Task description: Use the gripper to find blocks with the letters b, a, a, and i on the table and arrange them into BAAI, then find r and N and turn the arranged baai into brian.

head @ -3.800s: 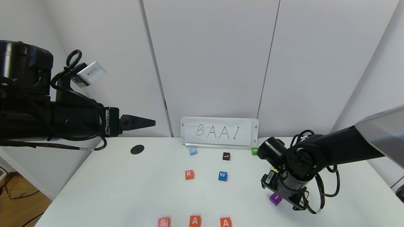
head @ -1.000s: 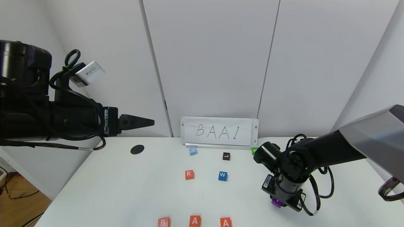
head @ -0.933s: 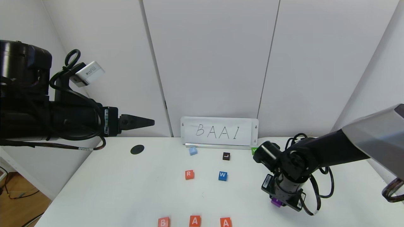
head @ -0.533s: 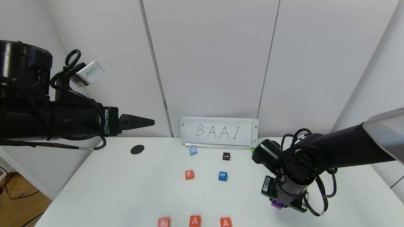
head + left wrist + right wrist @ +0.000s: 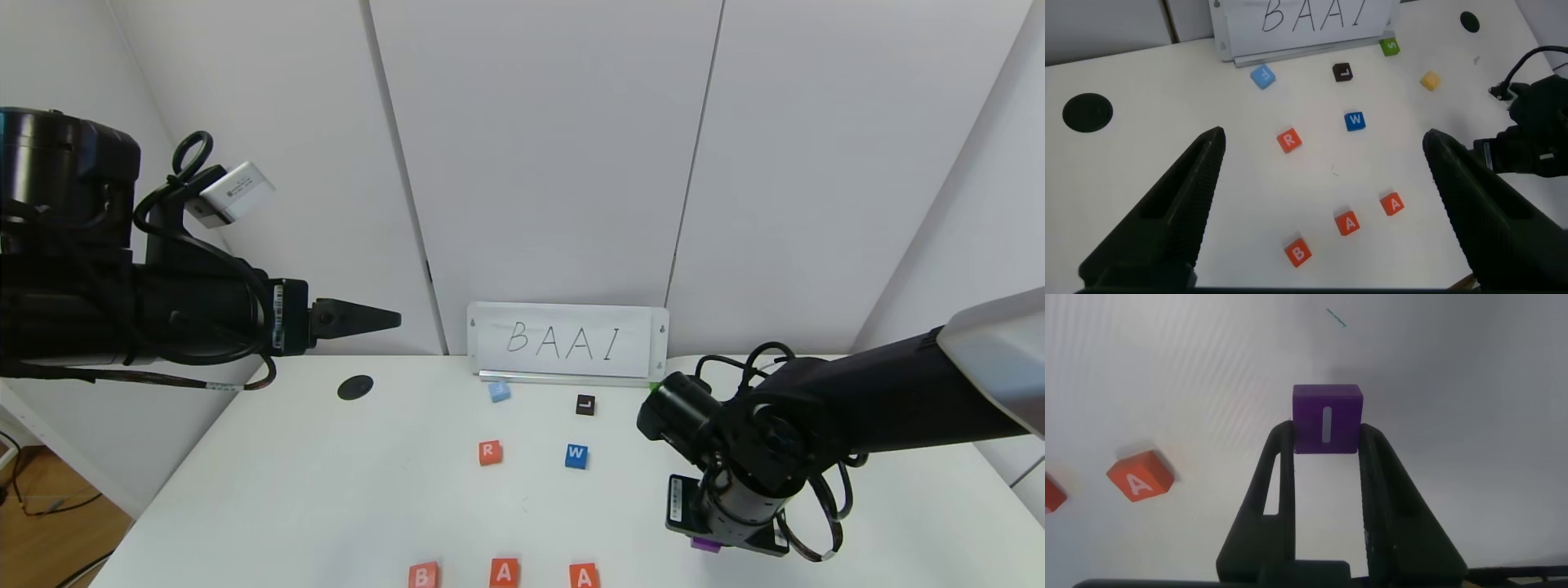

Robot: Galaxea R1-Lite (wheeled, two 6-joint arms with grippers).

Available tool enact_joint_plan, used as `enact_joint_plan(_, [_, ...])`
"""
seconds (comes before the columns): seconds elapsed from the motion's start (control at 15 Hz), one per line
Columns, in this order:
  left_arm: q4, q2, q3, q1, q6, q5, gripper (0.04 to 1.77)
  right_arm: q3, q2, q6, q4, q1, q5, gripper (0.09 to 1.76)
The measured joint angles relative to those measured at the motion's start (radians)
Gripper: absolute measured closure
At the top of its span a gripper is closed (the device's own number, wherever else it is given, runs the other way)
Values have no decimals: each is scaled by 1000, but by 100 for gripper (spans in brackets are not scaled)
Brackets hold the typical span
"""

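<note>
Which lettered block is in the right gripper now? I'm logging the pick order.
The purple I block, held between the right gripper's fingers. The other blocks, such as B and R, lie on the table.

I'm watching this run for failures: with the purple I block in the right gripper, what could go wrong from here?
The right gripper pinches the purple I block only at its fingertips, so the block may slip or twist in transit. The free slot lies right beside the second A block, so a careless set-down could knock the B-A-A row askew. That row sits near the front edge of the table, leaving little margin.
</note>
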Motion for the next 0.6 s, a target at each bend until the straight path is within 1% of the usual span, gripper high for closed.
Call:
enact_joint_plan(0.27, [0, 1, 0, 0, 0, 0, 9, -11, 12, -66, -4, 31, 5, 132])
enact_joint_plan(0.6, [0, 1, 0, 0, 0, 0, 9, -38, 50, -78, -8, 43, 31, 132])
